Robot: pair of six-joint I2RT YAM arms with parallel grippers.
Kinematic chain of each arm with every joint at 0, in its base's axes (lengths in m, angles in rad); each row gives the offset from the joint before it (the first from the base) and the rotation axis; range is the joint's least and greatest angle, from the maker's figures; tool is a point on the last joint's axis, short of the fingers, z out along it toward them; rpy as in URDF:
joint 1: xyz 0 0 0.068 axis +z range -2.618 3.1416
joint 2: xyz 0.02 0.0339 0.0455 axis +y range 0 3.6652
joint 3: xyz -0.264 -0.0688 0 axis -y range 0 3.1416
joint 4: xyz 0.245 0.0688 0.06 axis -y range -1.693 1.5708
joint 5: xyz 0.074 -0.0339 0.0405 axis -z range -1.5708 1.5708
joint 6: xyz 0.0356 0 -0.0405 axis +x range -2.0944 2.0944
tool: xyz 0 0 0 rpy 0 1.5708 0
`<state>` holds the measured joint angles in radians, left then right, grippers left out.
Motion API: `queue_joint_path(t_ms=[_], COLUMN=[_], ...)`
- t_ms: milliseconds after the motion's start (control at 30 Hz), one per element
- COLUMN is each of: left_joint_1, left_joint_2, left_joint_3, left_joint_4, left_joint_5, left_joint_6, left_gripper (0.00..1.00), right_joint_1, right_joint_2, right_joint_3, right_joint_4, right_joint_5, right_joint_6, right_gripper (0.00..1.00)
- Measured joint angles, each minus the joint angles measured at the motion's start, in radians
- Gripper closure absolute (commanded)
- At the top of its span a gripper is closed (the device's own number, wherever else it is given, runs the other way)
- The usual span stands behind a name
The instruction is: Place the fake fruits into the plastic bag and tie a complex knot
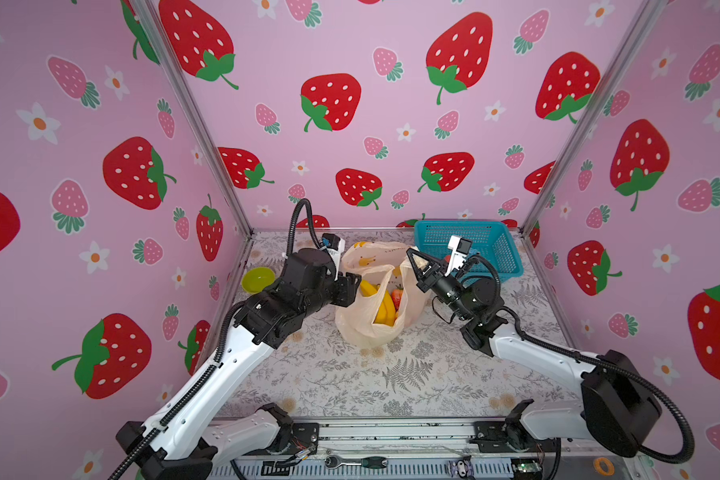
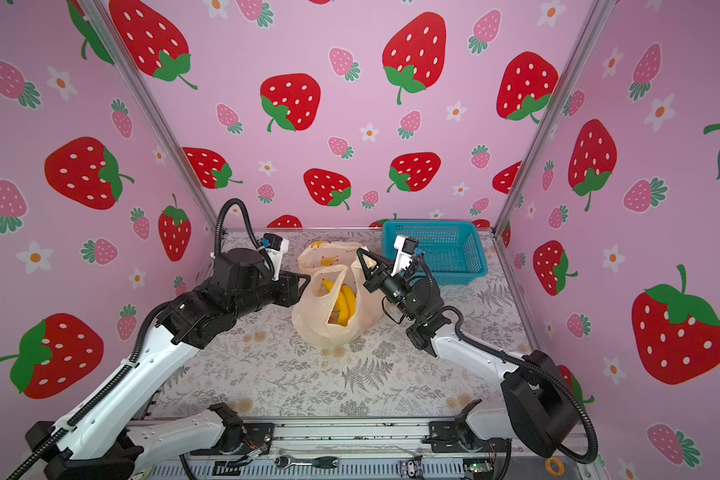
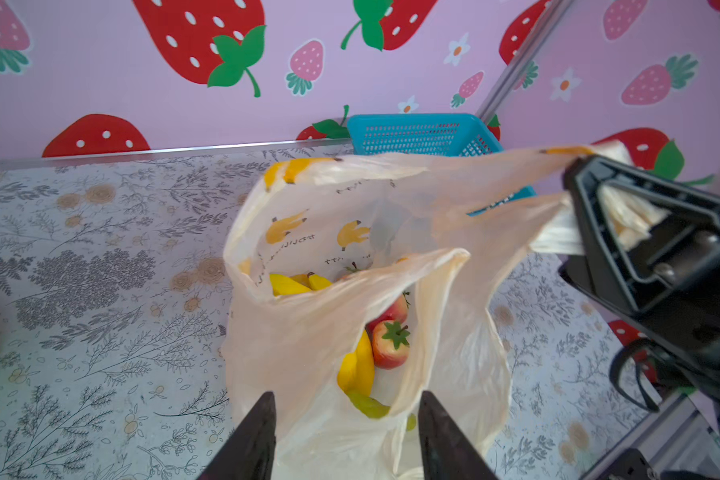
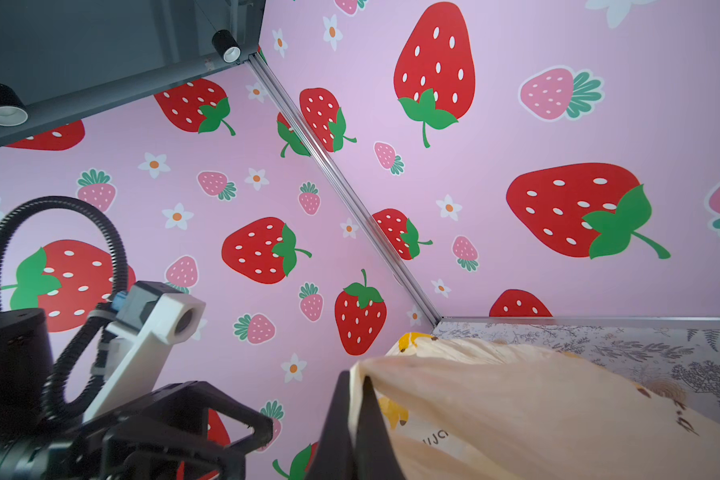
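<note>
**Fruit bagged, one handle held, mouth open**

1. Ratchet wrench (image 1: 350, 462): green grip, lying on the metal rail at the near edge, between the two arm bases.
2. Table (image 1: 391, 374): covered in a grey fern-and-flower print. The near half carries only the two arms reaching in.
3. Plastic bag (image 1: 366, 328): pale peach, printed with bananas. It stands on the middle of the table between the two grippers, mouth up and untied.
4. Contents, seen through the mouth: yellow bananas (image 3: 358, 365), two red strawberries (image 3: 389, 345) just beside them, and a lumpy green fruit (image 3: 366, 405) lower down against the bag's near wall.
5. Left gripper (image 3: 348, 395): fingers spread apart at the bag's left rim, clamped on nothing. The loose handle strip (image 3: 391, 270) droops across the mouth just beyond the fingers.
6. Right gripper (image 4: 355, 377): fingers pressed together on the other handle strip (image 3: 553, 232), holding it up and to the right so that side of the bag is stretched taut.
7. Lime-green bowl (image 1: 258, 279): at the table's left edge, behind the left arm.
8. Blue mesh basket (image 1: 487, 245): in the far right corner, behind the right gripper.
9. Pink strawberry wallpaper (image 1: 371, 50): on all three walls.
</note>
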<state>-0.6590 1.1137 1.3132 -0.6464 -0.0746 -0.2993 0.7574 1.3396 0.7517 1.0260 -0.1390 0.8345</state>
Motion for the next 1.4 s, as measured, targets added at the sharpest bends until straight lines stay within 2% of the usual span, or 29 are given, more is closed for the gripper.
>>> queue_joint_path(t_ms=[100,233,367,467,633,800,1133,1400], left_joint_1=[-0.058,-0.108,-0.13,-0.13,-0.108,-0.056,-0.03,-0.03], left_joint_2=[0.008,0.045,0.138,0.212,0.332,0.46,0.611,0.661], left_joint_3=[0.0,0.018,0.101,0.173,0.277,0.382,0.515,0.555], left_joint_4=[0.006,0.009,-0.018,-0.025,-0.064,-0.138,-0.251,-0.29], left_joint_5=[-0.005,-0.031,-0.101,-0.16,-0.237,-0.246,-0.177,-0.213], left_joint_6=[0.028,0.099,0.193,0.269,0.375,0.427,0.45,0.454], left_gripper=[0.43,0.31,0.23,0.21,0.24,0.32,0.34,0.43], right_joint_1=[-0.001,-0.011,-0.026,-0.034,-0.043,-0.056,-0.079,-0.086], right_joint_2=[0.0,-0.005,-0.023,-0.033,-0.035,-0.043,-0.092,-0.092], right_joint_3=[0.017,0.036,0.036,0.032,0.024,0.006,-0.026,-0.035], right_joint_4=[-0.035,-0.087,-0.111,-0.108,-0.1,-0.096,-0.088,-0.085], right_joint_5=[-0.001,-0.008,-0.013,-0.015,-0.027,-0.035,-0.038,-0.041], right_joint_6=[-0.016,-0.037,-0.044,-0.043,-0.035,-0.023,-0.02,-0.018], right_gripper=[1.0,1.0,1.0,1.0,1.0,1.0,1.0,1.0])
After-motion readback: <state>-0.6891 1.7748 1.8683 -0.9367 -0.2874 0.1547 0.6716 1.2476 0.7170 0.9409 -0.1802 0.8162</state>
